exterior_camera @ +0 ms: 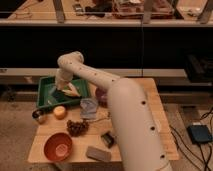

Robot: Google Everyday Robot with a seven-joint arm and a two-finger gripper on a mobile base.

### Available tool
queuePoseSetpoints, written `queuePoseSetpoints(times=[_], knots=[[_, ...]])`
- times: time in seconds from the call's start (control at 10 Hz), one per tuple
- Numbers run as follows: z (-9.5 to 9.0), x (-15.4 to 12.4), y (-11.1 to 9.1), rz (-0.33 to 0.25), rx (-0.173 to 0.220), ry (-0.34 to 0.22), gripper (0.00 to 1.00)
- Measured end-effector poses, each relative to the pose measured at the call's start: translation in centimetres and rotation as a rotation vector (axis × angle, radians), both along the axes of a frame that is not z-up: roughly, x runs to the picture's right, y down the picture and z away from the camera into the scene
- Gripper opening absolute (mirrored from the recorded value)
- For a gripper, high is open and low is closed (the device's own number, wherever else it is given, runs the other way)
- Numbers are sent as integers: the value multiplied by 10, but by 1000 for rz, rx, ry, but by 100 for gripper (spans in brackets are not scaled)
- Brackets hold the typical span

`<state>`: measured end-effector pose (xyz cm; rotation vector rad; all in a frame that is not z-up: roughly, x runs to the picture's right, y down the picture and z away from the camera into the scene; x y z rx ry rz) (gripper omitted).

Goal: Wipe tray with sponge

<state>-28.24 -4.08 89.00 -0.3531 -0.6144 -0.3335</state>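
Observation:
The green tray (46, 100) sits at the table's back left corner. My arm reaches from the lower right, up and over the table, and comes down over the tray. My gripper (60, 92) is raised above the tray, near its middle. A dark teal sponge (58, 96) shows right under the gripper, against the tray floor. A pale yellow item (73, 90) lies in the tray just right of the gripper.
On the wooden table (150, 115) are an orange-brown bowl (57, 146), grapes (77, 127), a yellow fruit (60, 112), a small dark cup (39, 116), a clear cup (90, 107), a grey block (98, 153) and a small dark object (107, 138). Dark shelving stands behind.

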Motion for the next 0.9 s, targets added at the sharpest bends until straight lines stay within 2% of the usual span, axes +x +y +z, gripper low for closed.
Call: queuePoseSetpoints(times=[0.4, 0.6, 0.9], knots=[[18, 1, -20, 2, 19, 40, 0], [36, -2, -25, 5, 24, 55, 0], [44, -30, -27, -8, 32, 24, 0]])
